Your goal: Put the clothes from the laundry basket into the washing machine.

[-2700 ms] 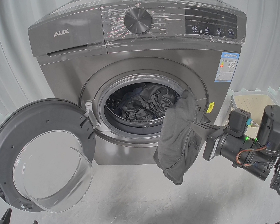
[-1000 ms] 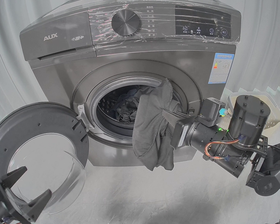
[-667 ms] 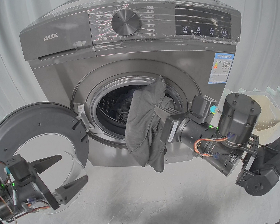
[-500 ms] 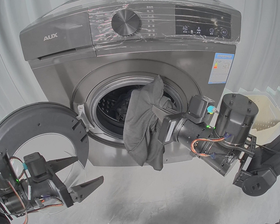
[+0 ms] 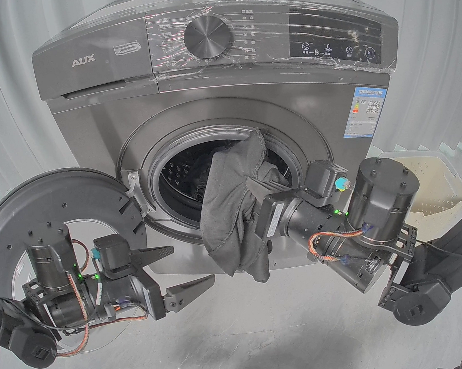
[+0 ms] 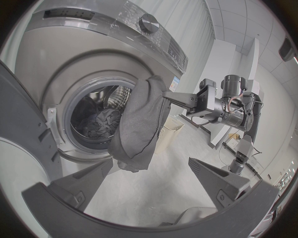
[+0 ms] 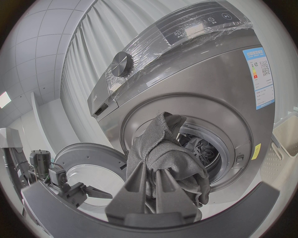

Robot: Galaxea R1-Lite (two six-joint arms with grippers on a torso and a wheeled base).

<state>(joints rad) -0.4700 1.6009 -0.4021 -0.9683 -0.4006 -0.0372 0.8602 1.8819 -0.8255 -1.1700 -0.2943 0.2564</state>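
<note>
At 12 o'clock in the head view, the grey washing machine (image 5: 129, 122) stands with its port (image 5: 157, 170) uncovered. Its round door (image 5: 56, 203) is swung wide toward 9 o'clock. 1 cream perforated laundry basket (image 5: 445, 185) sits at 3 o'clock, just beside the machine and partly behind the right arm (image 5: 387, 200). 1 dark grey garment (image 5: 227, 204) hangs in front of the port, near centre. Its top reaches about 1 o'clock on the port rim, and its lower end droops past the lower lip, outside the drum (image 6: 118, 93). More dark clothes (image 6: 101, 124) lie inside the drum. The right gripper (image 5: 255, 184), on the garment's 3 o'clock side, has its jaws pinched nearly together on a bunched fold of the cloth. The left gripper (image 5: 193, 263), at 8 o'clock and low before the door, has its jaws spread wide, holding nothing and apart from the garment.
</note>
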